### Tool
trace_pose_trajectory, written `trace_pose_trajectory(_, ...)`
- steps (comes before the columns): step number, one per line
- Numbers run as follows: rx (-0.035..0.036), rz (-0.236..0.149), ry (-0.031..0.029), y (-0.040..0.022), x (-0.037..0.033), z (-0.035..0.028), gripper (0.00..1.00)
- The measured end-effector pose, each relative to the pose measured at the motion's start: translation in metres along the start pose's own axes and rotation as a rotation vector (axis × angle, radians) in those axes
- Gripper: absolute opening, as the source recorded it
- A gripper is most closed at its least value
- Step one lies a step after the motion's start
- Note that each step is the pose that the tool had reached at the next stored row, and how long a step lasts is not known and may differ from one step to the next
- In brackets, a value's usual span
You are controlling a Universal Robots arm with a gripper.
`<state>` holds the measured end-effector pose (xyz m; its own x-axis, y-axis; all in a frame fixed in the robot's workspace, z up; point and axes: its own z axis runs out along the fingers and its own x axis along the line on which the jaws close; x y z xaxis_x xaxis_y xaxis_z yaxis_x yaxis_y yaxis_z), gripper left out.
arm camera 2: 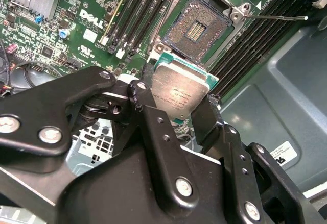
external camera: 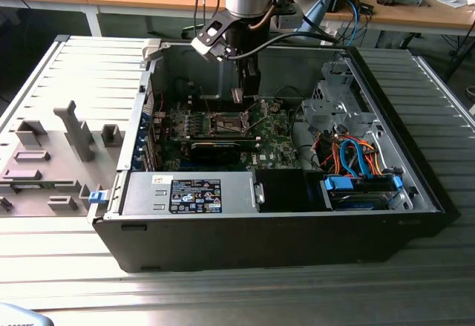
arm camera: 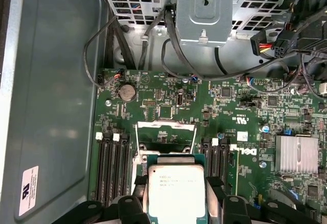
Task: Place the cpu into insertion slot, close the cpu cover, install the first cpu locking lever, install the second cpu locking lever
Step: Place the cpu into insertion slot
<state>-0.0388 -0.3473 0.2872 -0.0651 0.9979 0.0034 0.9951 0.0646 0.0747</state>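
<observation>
Pincer (arm camera 2: pixel 177 102) clasping cpu (arm camera 2: pixel 179 87) — flat, square, silvery-topped

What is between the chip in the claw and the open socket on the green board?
Nothing blocks it. In the second wrist view the cpu, gripped by the gripper, hangs beside the insertion slot; only the slot's own metal rim shows between.

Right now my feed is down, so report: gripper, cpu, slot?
Gripper shut on cpu. Cpu held clear of insertion slot, not seated. Slot bare, cpu cover open.
</observation>
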Motion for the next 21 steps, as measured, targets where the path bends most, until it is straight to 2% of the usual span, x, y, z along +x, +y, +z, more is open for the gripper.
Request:
trace_pose_trajectory(4,0.0000,0.009,-0.0008,-0.0001,0.0000,0.0005,0.54)
trace_pose_trajectory(11,-0.0001,0.009,-0.0007,-0.0056,0.0007,0.0014,0.54)
trace_pose_trajectory(21,0.0000,0.010,-0.0008,-0.0123,0.0037,0.0088,0.54)
